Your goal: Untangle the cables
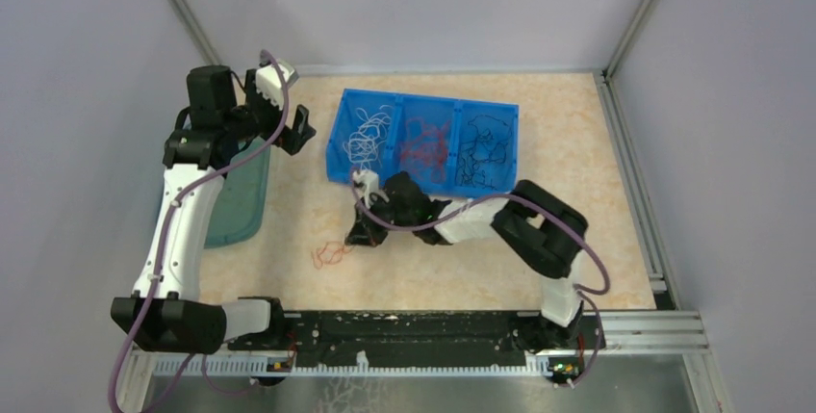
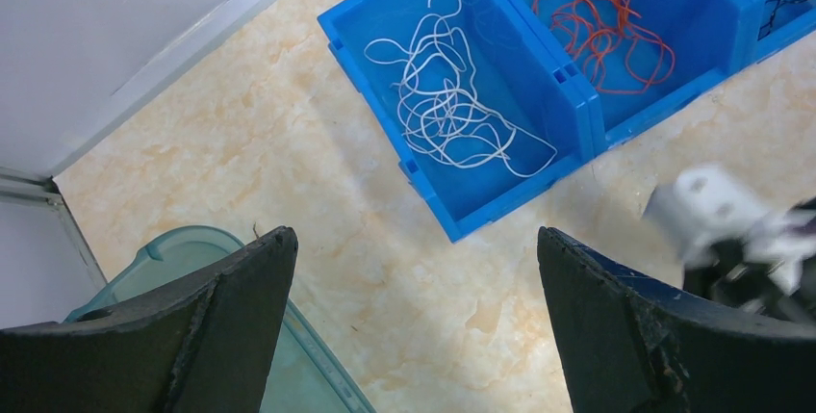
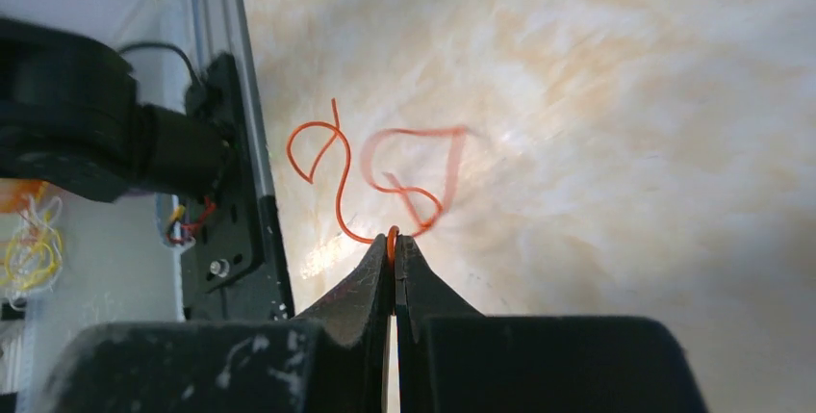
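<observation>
1. Above the table (image 1: 433, 273), just in front of the blue bin (image 1: 334, 148), the right gripper (image 1: 364, 235) is held low with its fingers pressed together on a red-orange strand (image 3: 337, 192).
2. That strand is a thin, curly wire. It shows one sharp S-shaped curl with a small loop at its far end, and a blurred loop beside it. It enters the fingertips at the bottom of the curl.
3. Seen from above, its loose curls hang above the table to the gripper's left, apart from the bin.
4. The bin's three compartments hold the other cables: white cables (image 2: 443, 105) tangled in the left one, red-orange cables (image 2: 597, 18) in the middle, and black cables (image 1: 481, 148) in the right.
5. The left gripper (image 2: 414, 240) hangs above the table near the bin's left end, fingers spread wide, holding nothing.
6. A teal tray (image 2: 183, 249) lies at the table's left side, under the left arm.
</observation>
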{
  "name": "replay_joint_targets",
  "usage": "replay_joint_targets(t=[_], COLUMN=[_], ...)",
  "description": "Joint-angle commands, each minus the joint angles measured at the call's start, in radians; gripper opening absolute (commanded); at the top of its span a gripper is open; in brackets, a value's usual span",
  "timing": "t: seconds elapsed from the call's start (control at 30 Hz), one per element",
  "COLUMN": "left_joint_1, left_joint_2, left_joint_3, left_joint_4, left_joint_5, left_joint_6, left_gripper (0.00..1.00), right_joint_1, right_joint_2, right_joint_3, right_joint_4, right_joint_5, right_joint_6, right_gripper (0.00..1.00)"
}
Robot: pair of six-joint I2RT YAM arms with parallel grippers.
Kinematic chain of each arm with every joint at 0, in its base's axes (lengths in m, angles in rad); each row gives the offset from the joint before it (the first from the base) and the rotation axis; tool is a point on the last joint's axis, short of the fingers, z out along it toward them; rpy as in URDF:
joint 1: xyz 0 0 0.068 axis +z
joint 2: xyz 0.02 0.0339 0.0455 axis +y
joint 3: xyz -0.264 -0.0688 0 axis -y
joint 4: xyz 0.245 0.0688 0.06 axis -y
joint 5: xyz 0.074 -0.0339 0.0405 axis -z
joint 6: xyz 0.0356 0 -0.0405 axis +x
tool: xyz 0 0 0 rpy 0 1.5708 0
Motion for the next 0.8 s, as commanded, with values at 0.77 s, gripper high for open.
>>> replay_joint_targets(t=[0.77], left_joint_1=[0.004], left_joint_2=[-0.079], left_joint_3=[-0.153], left_joint_4=[0.051], left_joint_5=[0.028], left_joint_6=[0.001], left_gripper=[1.00], right_joint_1=[-0.508], right_joint_2=[-0.485], right_joint_3=[0.227], right_joint_4=[-0.487], right_joint_5=[0.286], right_joint_6=[-0.358], right_gripper=[0.02])
